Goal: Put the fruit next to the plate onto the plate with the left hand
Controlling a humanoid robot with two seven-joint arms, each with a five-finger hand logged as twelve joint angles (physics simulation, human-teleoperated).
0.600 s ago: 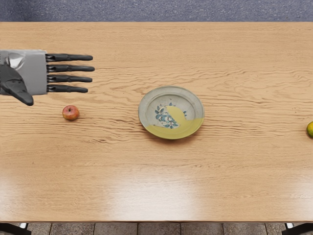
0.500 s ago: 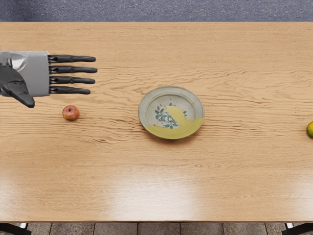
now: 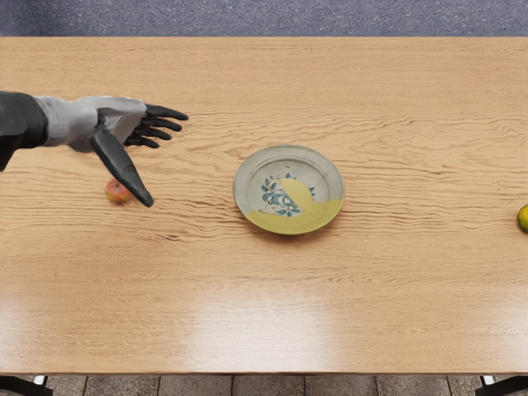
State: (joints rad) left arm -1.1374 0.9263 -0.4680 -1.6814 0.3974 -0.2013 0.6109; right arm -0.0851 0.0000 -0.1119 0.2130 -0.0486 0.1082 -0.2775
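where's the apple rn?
Head view, left side of the table: the apple lies well left of the plate, not touching it, partly covered by the thumb of the open left hand.

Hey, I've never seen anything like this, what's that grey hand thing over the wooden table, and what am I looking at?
This is a simulated humanoid robot, seen from its head camera looking down at a slant on a wooden table. The grey and black shape entering from the left is its left hand, fingers spread, holding nothing. Its thumb crosses in front of a red apple; whether they touch I cannot tell. Near the middle lies a plate with nothing on it. A green-yellow fruit peeks in at the right edge. The right arm is out of view.
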